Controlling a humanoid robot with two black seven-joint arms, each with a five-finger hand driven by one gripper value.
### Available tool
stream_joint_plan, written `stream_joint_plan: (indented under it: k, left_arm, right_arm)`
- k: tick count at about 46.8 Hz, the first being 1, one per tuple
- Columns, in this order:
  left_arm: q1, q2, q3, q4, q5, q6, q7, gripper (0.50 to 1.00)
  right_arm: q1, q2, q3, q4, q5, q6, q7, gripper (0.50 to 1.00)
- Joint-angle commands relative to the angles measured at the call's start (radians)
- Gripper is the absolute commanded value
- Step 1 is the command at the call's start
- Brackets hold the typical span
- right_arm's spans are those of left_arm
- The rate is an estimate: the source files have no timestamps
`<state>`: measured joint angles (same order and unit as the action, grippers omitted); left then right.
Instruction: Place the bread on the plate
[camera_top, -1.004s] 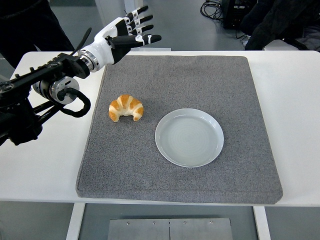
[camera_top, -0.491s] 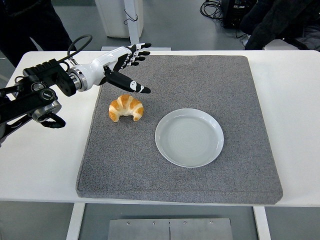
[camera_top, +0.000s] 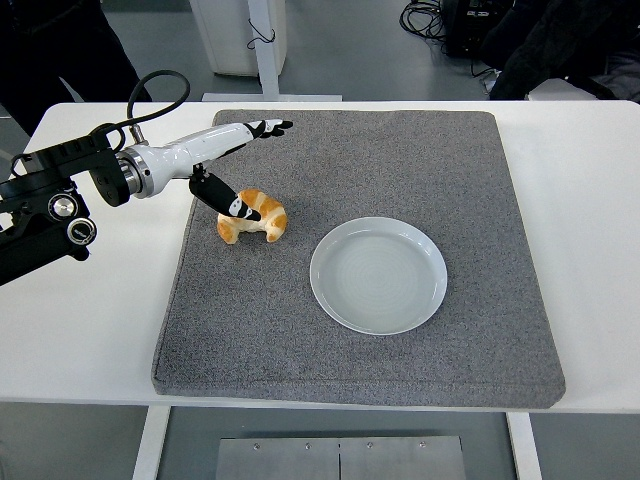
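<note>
A: Where's the bread?

B: The bread (camera_top: 253, 216), a croissant, lies on the gray mat (camera_top: 360, 350) toward its left side, just left of the plate (camera_top: 378, 275) and not touching it. The plate holds nothing.

A: And the hand?

B: The left hand (camera_top: 222, 160) comes in from the left edge, right over the croissant. Its fingers (camera_top: 262, 128) stretch out flat, pointing to the right across the mat, and the thumb (camera_top: 218, 195) hangs down separately, its tip over the croissant's middle. So the hand is spread apart, nothing gripped. The right arm isn't in the picture.

A: What could go wrong from here?

B: My guess: the thumb sits over the middle of the bread while the fingers are well beyond it. If the hand closes from that pose, it may pinch only part of the croissant, and the curved, flaky shape could roll or slip out. A push from the thumb could also just slide it along the mat rather than lift it. And a weak hold might drop it short of the plate or on the rim.

A: Anything you can't make out?

B: Whether the thumb actually touches the crust or hovers just above it. The thumb also covers part of the croissant's left half, and the palm is edge-on, so how far it sits above the mat is unclear.
</note>
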<state>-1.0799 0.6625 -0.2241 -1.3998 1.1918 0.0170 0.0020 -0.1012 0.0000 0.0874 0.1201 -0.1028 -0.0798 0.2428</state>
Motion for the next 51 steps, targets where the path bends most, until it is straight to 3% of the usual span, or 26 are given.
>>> stream_joint_plan:
  k: [1,9,18,25,32,38,45,51]
  left_arm:
    - [-0.006,-0.003,0.035,0.016,0.044,0.0,-0.002,0.983]
    - [0.0,-0.007,0.063,0.044,0.164,0.008,-0.033,0.983]
    - [0.008,-0.014,0.066,0.093,0.173,0.009,-0.036,0.983]
    - [0.026,-0.061,0.068,0.127,0.187,0.015,-0.036,0.98]
    - [0.055,-0.089,0.068,0.168,0.232,0.072,-0.04,0.98]
    - [0.067,-0.119,0.08,0.205,0.273,0.089,-0.088,0.98]
    - [0.064,-0.153,0.117,0.261,0.284,0.158,-0.122,0.98]
    - [0.067,-0.164,0.118,0.283,0.276,0.166,-0.123,0.98]
  right_arm:
    - [0.0,0.0,0.0,0.0,0.0,0.0,0.0,1.0]
    - [0.0,0.0,0.0,0.0,0.0,0.0,0.0,1.0]
    - [0.0,0.0,0.0,0.0,0.0,0.0,0.0,1.0]
    - [0.0,0.0,0.0,0.0,0.0,0.0,0.0,1.0]
    - [0.0,0.0,0.0,0.0,0.0,0.0,0.0,1.0]
    - [0.0,0.0,0.0,0.0,0.0,0.0,0.0,1.0]
    - [0.0,0.0,0.0,0.0,0.0,0.0,0.0,1.0]
    - [0.0,0.0,0.0,0.0,0.0,0.0,0.0,1.0]
